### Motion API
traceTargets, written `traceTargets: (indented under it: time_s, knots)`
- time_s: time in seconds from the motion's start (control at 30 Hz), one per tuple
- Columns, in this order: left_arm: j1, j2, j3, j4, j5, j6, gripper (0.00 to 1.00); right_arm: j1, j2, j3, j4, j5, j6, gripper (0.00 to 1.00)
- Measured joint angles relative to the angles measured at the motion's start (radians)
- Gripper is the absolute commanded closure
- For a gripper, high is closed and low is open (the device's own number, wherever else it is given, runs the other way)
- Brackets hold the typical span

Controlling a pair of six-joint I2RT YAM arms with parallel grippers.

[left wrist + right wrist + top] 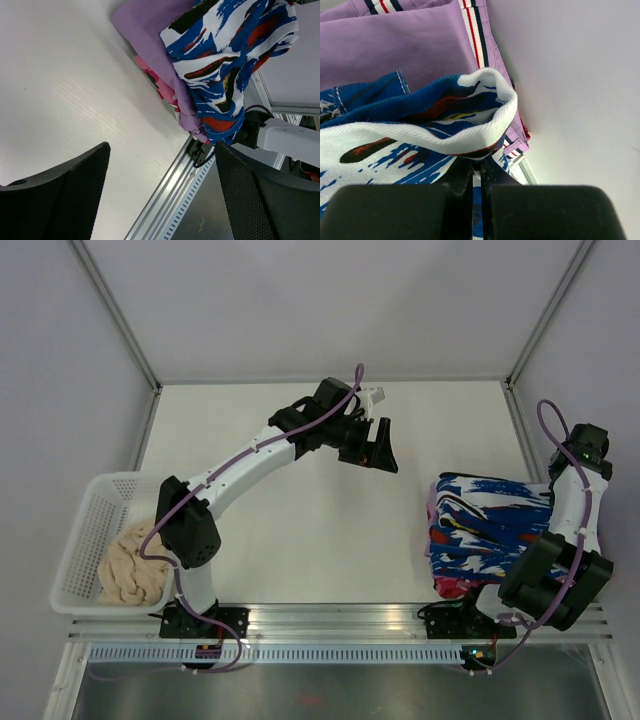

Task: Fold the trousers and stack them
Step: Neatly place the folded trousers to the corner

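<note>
The trousers (485, 520), in a blue, white and black print, lie folded on top of a pile at the right side of the table. My right gripper (476, 162) is shut on the trousers (395, 135) at their right edge, with a rolled fold of cloth bulging just above the fingertips. In the top view the right wrist hides those jaws. My left gripper (375, 455) hangs open above the middle of the table, well left of the pile. In the left wrist view, nothing sits between the open jaws of the left gripper (161, 150), and the trousers (230, 55) show beyond.
Under the trousers lie folded lilac garments (395, 45) and a pink-red one (160, 87). A white basket (95, 500) at the left edge holds a cream fluffy bundle (130, 565). The right wall stands close beside the pile. An aluminium rail (330, 618) runs along the near edge.
</note>
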Motion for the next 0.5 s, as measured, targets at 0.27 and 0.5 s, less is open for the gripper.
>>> traceTargets:
  time_s: [0.27, 0.5]
  knots:
    - [0.002, 0.003, 0.059, -0.042, -0.008, 0.027, 0.08, 0.037, -0.058, 0.006, -0.005, -0.008, 0.085, 0.13]
    - [0.003, 0.007, 0.109, -0.051, -0.001, 0.080, 0.11, 0.230, -0.135, 0.198, -0.031, -0.114, 0.204, 0.16]
